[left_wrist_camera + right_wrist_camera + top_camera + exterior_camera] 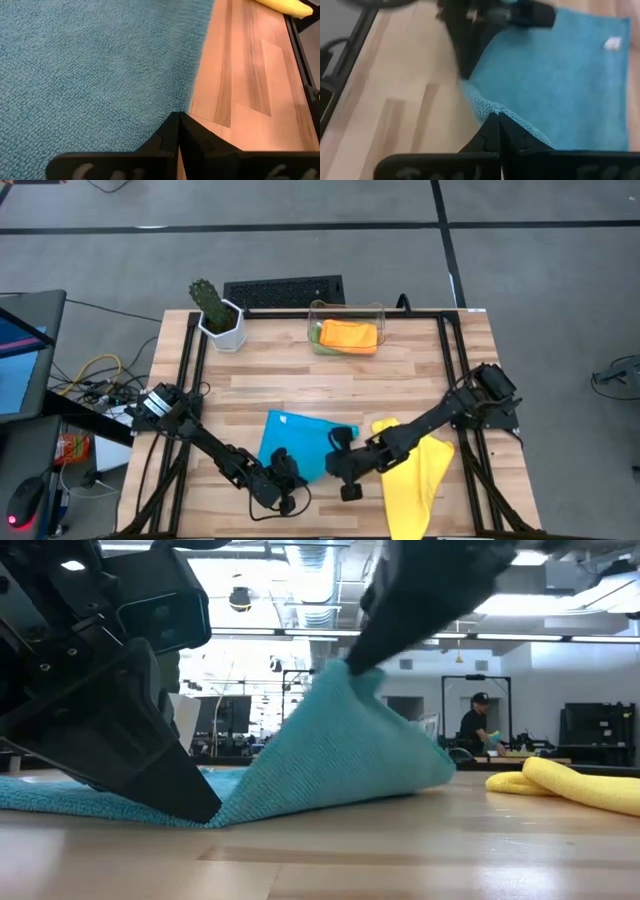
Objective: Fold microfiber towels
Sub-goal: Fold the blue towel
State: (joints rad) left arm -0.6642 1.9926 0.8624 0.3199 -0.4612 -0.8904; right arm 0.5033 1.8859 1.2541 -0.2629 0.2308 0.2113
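A blue towel (295, 442) lies spread near the table's front edge, its right end raised into a peak (345, 675). My left gripper (179, 116) is shut at the towel's near edge, low on the table. My right gripper (497, 117) is shut on the raised end, above the table. A yellow towel (415, 470) lies crumpled to the right of the blue one, under my right arm. An orange towel (348, 333) and a green one (316, 334) sit in a clear bin (347, 308) at the far side. My left gripper pinches the blue towel's near edge (187, 102) between its two fingers, slanting down from the table's left. That edge stays on the table under the fingertips (195, 802). My right gripper pinches the towel's right edge (485, 107) from above, slanting in from the right. That end is lifted clear and the cloth slopes down from it to the table (300, 770).
A potted cactus (218, 315) stands at the far left, and a black keyboard (285, 290) lies behind the table. Bare wood (300, 385) runs between the bin and the blue towel. A person (478, 725) sits in the room beyond the table.
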